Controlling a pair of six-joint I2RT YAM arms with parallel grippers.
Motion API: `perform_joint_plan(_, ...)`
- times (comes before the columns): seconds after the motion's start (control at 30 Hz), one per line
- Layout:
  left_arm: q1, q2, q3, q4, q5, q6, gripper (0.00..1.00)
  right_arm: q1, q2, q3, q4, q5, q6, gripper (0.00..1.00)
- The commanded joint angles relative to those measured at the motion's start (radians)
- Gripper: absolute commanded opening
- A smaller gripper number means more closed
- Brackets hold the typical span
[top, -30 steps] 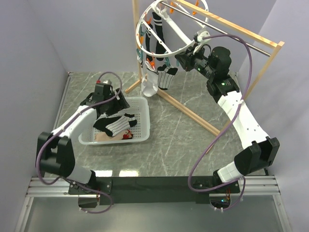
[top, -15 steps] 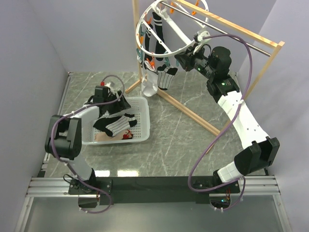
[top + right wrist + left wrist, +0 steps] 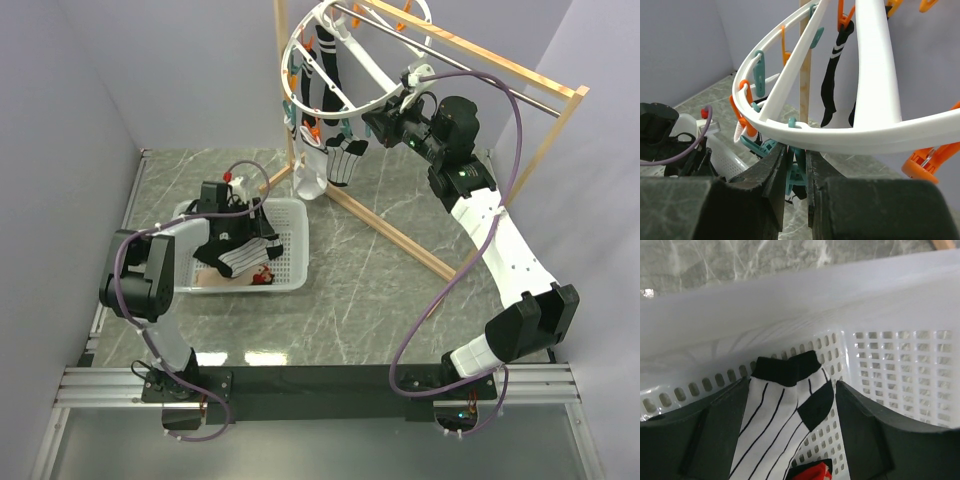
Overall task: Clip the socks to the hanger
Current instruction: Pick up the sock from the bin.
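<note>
My left claw (image 3: pixel 791 390), wide astride the striped sock (image 3: pixel 775 415) in the basket (image 3: pixel 790 305) at nine o'clock, may nip only the cuff and drop it, while my right claw (image 3: pixel 796 155) pinches a teal clip (image 3: pixel 796 177) on the hanger (image 3: pixel 840 135) at twelve.

Robot lab — L arm (image 3: pixel 150 268), R arm (image 3: pixel 495 235) on alu rail (image 3: pixel 100 385), plain walls (image 3: pixel 60 130).
</note>
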Motion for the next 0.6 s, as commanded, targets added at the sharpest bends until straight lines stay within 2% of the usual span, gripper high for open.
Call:
perform_joint_plan(0.0, -0.002, -0.003, -0.010, 0.014, 0.011, 0.042, 0.75, 0.004, -0.023, 0.027, 0.023, 0.019, -0.010, 0.00)
perform_joint_plan(0.17, -0.021, 0.000, -0.024, 0.012, -0.045, 0.038, 0.75, 0.004, -0.018, 0.026, 0.028, 0.013, -0.004, 0.00)
perform_joint_plan(0.4, -0.088, 0.005, -0.037, 0.019, -0.121, 0.050, 0.66, 0.002, -0.029, 0.021, 0.020, 0.019, -0.012, 0.00)
perform_joint_plan(0.5, -0.088, -0.009, -0.035, 0.021, -0.137, 0.039, 0.52, 0.004, -0.036, 0.017, 0.022, 0.023, -0.015, 0.00)
perform_joint_plan(0.53, -0.088, -0.013, -0.037, 0.022, -0.148, 0.039, 0.42, 0.004, -0.036, 0.017, 0.019, 0.025, -0.016, 0.00)
perform_joint_plan(0.57, -0.087, -0.020, -0.038, 0.033, -0.156, 0.038, 0.37, 0.002, -0.038, 0.015, 0.019, 0.023, -0.015, 0.00)
